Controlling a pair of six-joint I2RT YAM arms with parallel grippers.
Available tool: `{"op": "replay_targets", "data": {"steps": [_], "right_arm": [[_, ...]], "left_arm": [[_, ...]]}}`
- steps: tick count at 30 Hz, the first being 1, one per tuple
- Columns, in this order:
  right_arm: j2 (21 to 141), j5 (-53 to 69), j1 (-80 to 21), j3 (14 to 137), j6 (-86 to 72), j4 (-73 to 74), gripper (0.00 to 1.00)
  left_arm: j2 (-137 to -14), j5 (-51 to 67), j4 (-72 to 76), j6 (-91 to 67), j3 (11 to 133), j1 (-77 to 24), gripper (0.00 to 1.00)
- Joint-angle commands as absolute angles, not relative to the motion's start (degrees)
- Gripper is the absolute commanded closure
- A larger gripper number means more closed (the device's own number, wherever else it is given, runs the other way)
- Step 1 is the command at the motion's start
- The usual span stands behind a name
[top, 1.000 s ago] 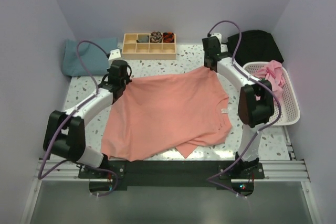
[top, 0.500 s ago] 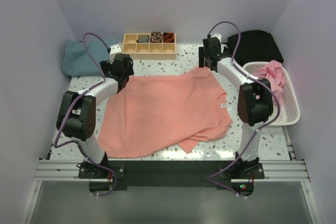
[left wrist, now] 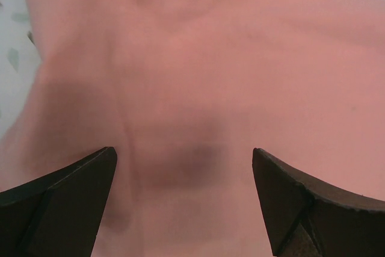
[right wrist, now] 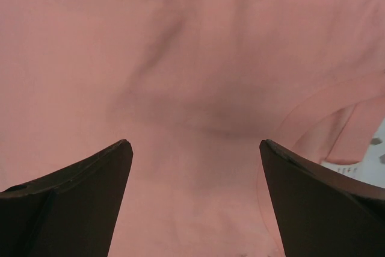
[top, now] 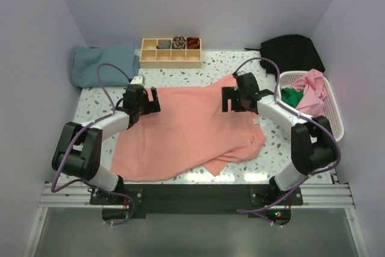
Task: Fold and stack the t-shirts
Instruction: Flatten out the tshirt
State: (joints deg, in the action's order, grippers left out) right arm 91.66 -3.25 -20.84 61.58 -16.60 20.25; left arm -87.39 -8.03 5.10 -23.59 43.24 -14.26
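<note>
Salmon t-shirt [top: 186, 133] lies spread but rumpled on the worktop [top: 180, 77], a flap doubled over at its near edge. The left pincer [top: 153, 102] and right pincer [top: 226, 99] both hang wide open just over its far part, holding nothing. Step looks like flattening before the first fold: each should pinch only the top layer at matching spots and pull evenly. Wrist views show only cloth under the fingers, so tip contact can't be told; sleeves hard to make out, basket [top: 334, 129] contents partly hidden.

Organizer tray [top: 171, 64] contents too small to identify; salmon t-shirt [left wrist: 240, 58] cropped by both wrist views' edges
</note>
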Motion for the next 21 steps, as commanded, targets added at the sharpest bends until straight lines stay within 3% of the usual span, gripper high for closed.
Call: {"op": "replay_targets", "data": {"steps": [1, 10, 21], "right_arm": [[92.19, 2.54, -21.53, 56.70, -19.42, 15.74, 0.09], [91.85, -9.22, -23.82, 46.95, -28.73, 18.10, 0.11], [76.83, -21.17, -24.35, 44.12, -35.86, 29.71, 0.08]], "left_arm": [[-83.94, -0.26, 9.05, -26.19, 38.77, -14.50, 0.00], [-79.81, 4.39, 10.28, -28.56, 29.63, -15.46, 0.00], [-81.39, 5.53, 13.97, -36.12, 27.42, -28.83, 0.00]]}}
